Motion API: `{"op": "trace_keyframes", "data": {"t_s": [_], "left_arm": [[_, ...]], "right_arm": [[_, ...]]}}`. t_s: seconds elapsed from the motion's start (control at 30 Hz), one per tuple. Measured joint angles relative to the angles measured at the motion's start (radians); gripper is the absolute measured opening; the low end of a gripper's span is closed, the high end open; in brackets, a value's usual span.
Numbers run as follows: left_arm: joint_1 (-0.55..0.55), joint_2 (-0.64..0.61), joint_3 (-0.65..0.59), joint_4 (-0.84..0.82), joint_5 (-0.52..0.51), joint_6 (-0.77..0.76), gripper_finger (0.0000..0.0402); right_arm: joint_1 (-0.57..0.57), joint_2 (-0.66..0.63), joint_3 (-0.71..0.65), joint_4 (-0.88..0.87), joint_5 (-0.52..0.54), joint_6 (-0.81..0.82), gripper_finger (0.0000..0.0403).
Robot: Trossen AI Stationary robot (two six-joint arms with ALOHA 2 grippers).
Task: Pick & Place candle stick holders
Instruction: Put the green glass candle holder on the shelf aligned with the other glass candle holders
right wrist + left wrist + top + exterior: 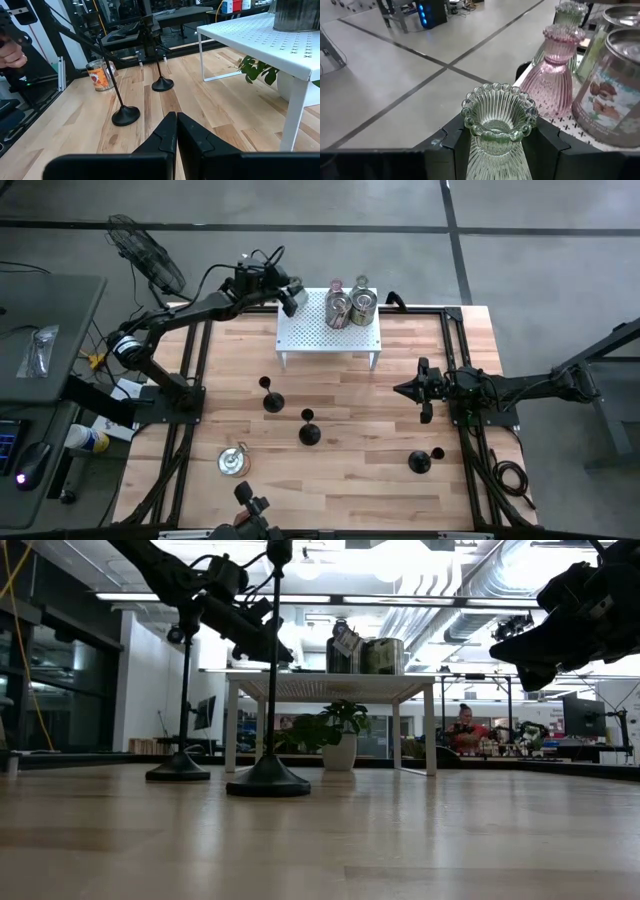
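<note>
holding a ribbed clear glass holder (499, 131) upright between its fingers, the left gripper (290, 297) hovers at the far-left corner of the white rack (300, 340); the pink holder (552, 75) stands just ahead. right gripper (415, 390) waits shut, well apart.
</note>
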Motion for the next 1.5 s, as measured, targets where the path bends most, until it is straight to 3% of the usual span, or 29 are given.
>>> {"op": "trace_keyframes", "data": {"t_s": [0.8, 1.5], "left_arm": [[0.0, -0.001, 0.0, -0.014, -0.01, -0.054, 0.0139], [0.0, -0.002, -0.001, -0.011, 0.004, -0.046, 0.0163]], "right_arm": [[0.0, 0.0, 0.0, 0.0, 0.0, 0.0, 0.0004], [0.0, 0.0, 0.0, 0.0, 0.0, 0.0, 0.0004]]}}
